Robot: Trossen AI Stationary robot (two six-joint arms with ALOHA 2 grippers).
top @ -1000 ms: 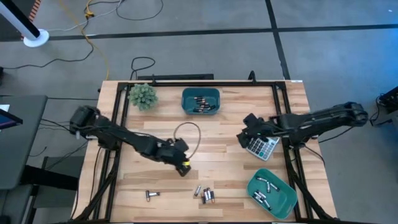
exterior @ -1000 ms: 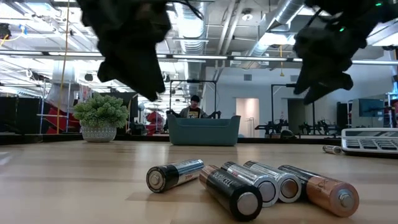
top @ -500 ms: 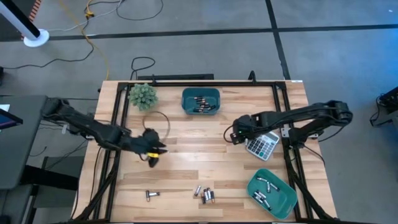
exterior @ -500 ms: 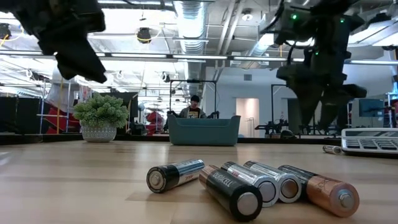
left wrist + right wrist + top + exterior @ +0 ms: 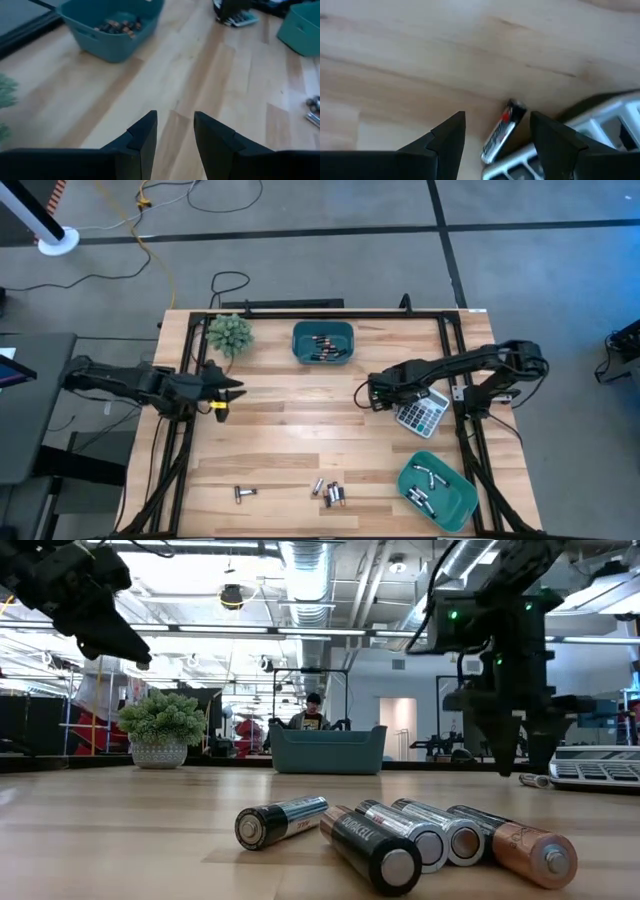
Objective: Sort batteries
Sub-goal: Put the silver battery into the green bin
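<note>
A light wooden surface (image 5: 300, 440) made of planks sits inside a black metal frame (image 5: 190, 360). A small potted plant (image 5: 230, 334) with bushy green leaves stands near the far left corner; in the low view it shows in a pale patterned pot (image 5: 160, 754). A grey-white calculator (image 5: 421, 414) lies flat near the right edge. A black cable (image 5: 228, 281) loops on the grey floor (image 5: 330, 260) beyond the surface, and a yellow cable (image 5: 152, 230) trails across the floor farther off. A white round stand base (image 5: 58, 244) rests at the far left of the floor. In the low view, a person (image 5: 313, 712) sits far back in the room under ceiling ducts (image 5: 310, 565).
</note>
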